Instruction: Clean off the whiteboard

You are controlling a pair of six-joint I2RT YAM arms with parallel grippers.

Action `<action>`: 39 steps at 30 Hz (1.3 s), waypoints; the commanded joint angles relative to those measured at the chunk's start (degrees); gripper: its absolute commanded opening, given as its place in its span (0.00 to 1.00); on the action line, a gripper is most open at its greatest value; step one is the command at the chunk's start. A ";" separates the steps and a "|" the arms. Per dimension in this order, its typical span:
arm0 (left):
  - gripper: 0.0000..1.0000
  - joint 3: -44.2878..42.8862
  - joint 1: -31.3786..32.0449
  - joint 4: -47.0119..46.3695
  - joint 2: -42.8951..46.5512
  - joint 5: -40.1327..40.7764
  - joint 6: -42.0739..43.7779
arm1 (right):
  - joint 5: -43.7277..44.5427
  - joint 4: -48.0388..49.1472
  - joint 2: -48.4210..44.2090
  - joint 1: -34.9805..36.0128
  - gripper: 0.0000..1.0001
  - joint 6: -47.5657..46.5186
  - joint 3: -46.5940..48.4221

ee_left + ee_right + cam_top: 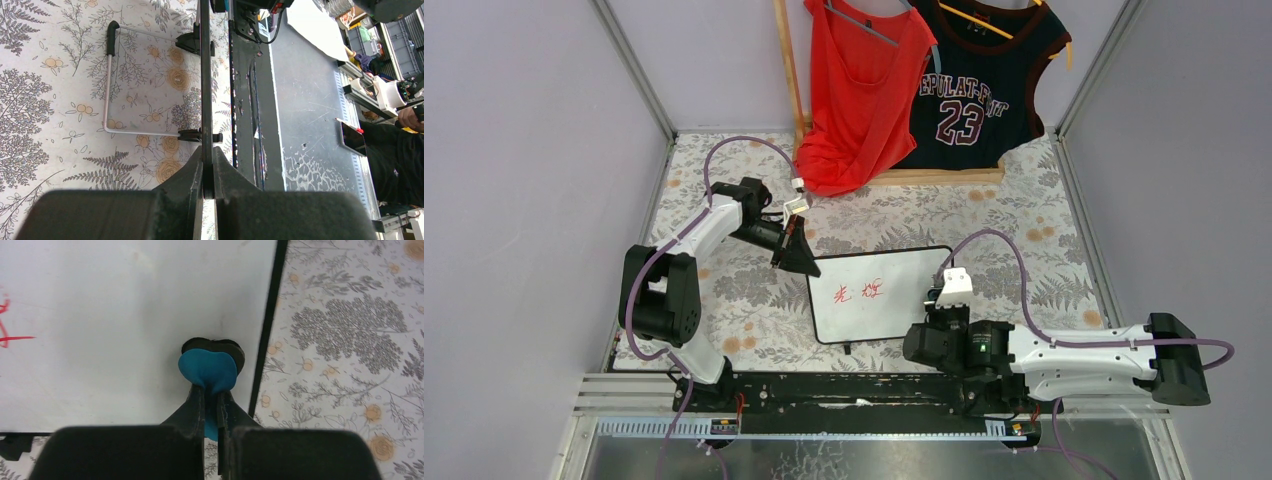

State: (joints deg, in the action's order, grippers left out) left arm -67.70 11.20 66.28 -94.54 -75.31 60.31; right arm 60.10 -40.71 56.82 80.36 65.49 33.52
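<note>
So right tool point(212, 392), clamped on a blue eraser point(207, 371), sits right of the red writing point(859, 292); left tool point(798, 257) pinches the whiteboard point(894, 322).

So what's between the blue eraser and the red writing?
Only bare whiteboard, in the right wrist view, from the eraser to the red writing.

Lighting bright, even and diffuse from overhead; shadows soft. Top view sharp. Both wrist views: near fingers point(185, 185) blurred along the bottom edge. Faint grey shading on whiteboard point(100, 315).
</note>
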 commanded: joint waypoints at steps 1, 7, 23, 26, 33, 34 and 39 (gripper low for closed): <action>0.00 0.35 0.93 0.17 -0.29 3.83 3.04 | 0.47 11.68 0.73 -0.11 0.00 -10.37 1.53; 0.00 0.39 0.89 0.21 -0.12 3.64 3.16 | -0.46 16.96 7.71 -0.11 0.00 -17.41 6.33; 0.00 0.82 1.01 0.21 0.66 3.76 3.07 | -9.72 36.59 23.97 -0.11 0.00 -31.41 17.50; 0.00 0.75 1.01 0.17 0.89 3.75 3.01 | -8.93 36.59 24.99 -0.11 0.00 -32.02 18.70; 0.00 0.71 1.10 0.17 1.02 3.82 2.79 | -4.92 29.45 20.38 -3.22 0.00 -27.41 16.10; 0.00 0.68 1.11 0.20 0.98 3.82 2.79 | -4.35 27.96 19.01 -3.92 0.00 -26.54 15.18; 0.00 0.65 1.19 0.18 0.88 3.79 2.80 | 0.26 19.25 10.26 -5.92 0.00 -23.13 11.13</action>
State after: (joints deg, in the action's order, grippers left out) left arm -67.70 11.09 66.19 -94.39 -75.00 60.14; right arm 52.42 -12.58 73.54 76.97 38.50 46.96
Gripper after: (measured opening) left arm 0.044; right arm 0.064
